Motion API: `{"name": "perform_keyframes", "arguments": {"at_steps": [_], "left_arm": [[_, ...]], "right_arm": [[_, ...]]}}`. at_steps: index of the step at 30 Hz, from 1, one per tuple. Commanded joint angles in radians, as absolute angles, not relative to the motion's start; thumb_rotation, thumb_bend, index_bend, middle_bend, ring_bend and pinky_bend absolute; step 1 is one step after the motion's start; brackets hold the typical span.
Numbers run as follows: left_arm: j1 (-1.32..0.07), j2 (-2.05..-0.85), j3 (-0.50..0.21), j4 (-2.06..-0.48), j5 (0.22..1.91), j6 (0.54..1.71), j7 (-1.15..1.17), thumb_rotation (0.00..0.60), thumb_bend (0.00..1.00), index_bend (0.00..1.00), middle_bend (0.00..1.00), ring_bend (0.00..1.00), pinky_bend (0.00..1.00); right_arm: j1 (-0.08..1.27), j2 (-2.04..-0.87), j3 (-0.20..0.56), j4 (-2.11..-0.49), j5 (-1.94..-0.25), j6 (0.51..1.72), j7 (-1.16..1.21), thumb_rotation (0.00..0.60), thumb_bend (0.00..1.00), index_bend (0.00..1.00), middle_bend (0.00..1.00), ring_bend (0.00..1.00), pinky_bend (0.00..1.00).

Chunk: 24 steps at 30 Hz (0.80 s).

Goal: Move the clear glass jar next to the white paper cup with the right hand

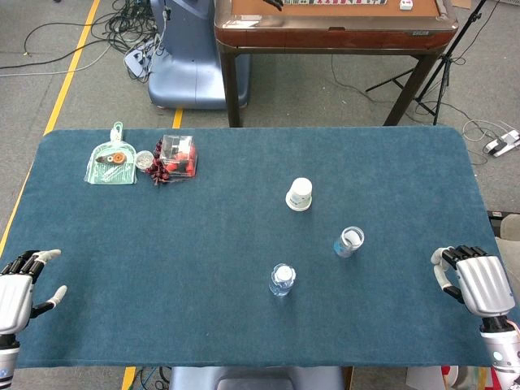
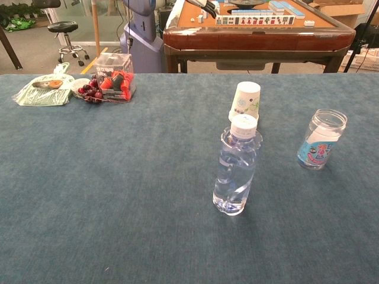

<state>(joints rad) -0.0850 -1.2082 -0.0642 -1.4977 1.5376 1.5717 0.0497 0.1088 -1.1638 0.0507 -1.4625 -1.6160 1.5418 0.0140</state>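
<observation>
Presently, glass jar (image 1: 350, 241) stood upright on bench (image 1: 122, 268), right of centre, untouched; lid absent, printed label seen in chest view. Paper cup (image 1: 299, 194) set upside down, near jar, further back and toward left; gap left between them, so task judged not yet begun. Water bottle (image 1: 282, 279) placed in front of cup, likely distractor, to be avoided. Right robot hand (image 1: 475, 280) parked at bench's right edge, fingers curled, nothing held. Left robot hand (image 1: 23, 280) spread, empty, at left edge. Clutter kept at far left corner.
</observation>
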Motion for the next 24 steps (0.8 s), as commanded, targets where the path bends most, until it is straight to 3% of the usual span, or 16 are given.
{"name": "perform_keyframes", "arguments": {"at_steps": [1,7,10,13,17,20,24], "left_arm": [[-0.087,-1.205,-0.063,-1.499,1.536,1.565,0.047,0.600,0.23,0.26,0.31,0.22,0.34],[-0.090,-1.200,-0.063,-1.502,1.525,1.550,0.049,0.600,0.23,0.26,0.31,0.22,0.34],[-0.087,-1.199,-0.062,-1.506,1.525,1.553,0.051,0.600,0.23,0.26,0.31,0.22,0.34],[-0.086,-1.200,-0.059,-1.504,1.523,1.550,0.052,0.600,0.23,0.26,0.31,0.22,0.34],[-0.090,-1.203,-0.053,-1.503,1.524,1.536,0.052,0.600,0.23,0.26,0.31,0.22,0.34],[-0.093,-1.206,-0.053,-1.501,1.525,1.532,0.052,0.600,0.23,0.26,0.31,0.22,0.34],[-0.094,-1.211,-0.055,-1.496,1.528,1.537,0.045,0.600,0.23,0.22,0.31,0.22,0.34]], "right_arm": [[0.107,-1.166,0.052,-1.462,-1.615,1.546,0.009,0.600,0.41,0.54,0.62,0.52,0.57],[0.107,-1.176,0.058,-1.451,-1.605,1.548,0.007,0.600,0.40,0.54,0.61,0.52,0.57],[0.110,-1.186,0.067,-1.437,-1.596,1.549,0.002,0.600,0.32,0.54,0.55,0.48,0.57],[0.113,-1.189,0.073,-1.432,-1.569,1.527,-0.015,0.600,0.18,0.45,0.43,0.37,0.54],[0.117,-1.187,0.085,-1.447,-1.521,1.495,-0.061,0.600,0.01,0.26,0.25,0.20,0.42],[0.125,-1.205,0.104,-1.435,-1.502,1.496,-0.096,0.600,0.00,0.16,0.16,0.13,0.35],[0.147,-1.241,0.128,-1.384,-1.484,1.487,-0.131,0.600,0.00,0.11,0.13,0.09,0.32]]}}
